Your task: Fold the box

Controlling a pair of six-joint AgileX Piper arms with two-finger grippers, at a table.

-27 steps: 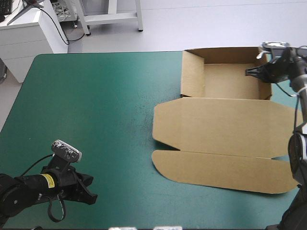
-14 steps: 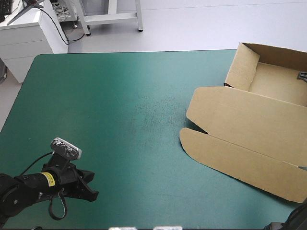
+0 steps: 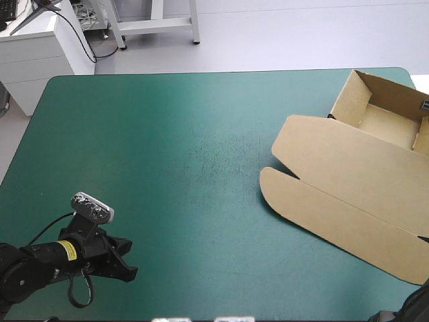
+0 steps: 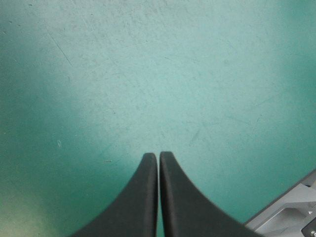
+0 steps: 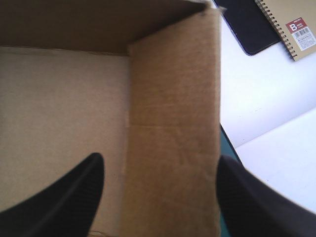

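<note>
The brown box (image 3: 348,181) lies at the table's right side, turned at an angle. Its tray (image 3: 389,124) has raised walls and sits by the far right corner, with the lid and front flap flat toward the middle. In the right wrist view my right gripper (image 5: 160,159) is open, its black fingers (image 5: 74,192) standing on either side of a side wall of the box (image 5: 173,98) without pressing it. Only a sliver of that gripper shows at the high view's right edge. My left gripper (image 3: 127,272) rests shut near the table's near left corner, its fingers (image 4: 148,197) together over bare teal-green cover.
The teal-green cover (image 3: 167,147) stretches bare from the box to the left arm. Beyond the table's right edge a white surface holds a spiral notebook (image 5: 291,24) and a dark flat object (image 5: 247,24). A white cabinet (image 3: 33,47) stands off the far left corner.
The box has slid to the right and turned toward the far right corner. The right gripper, shut on the tray's wall earlier, now stands open around it. The left arm has barely moved.
</note>
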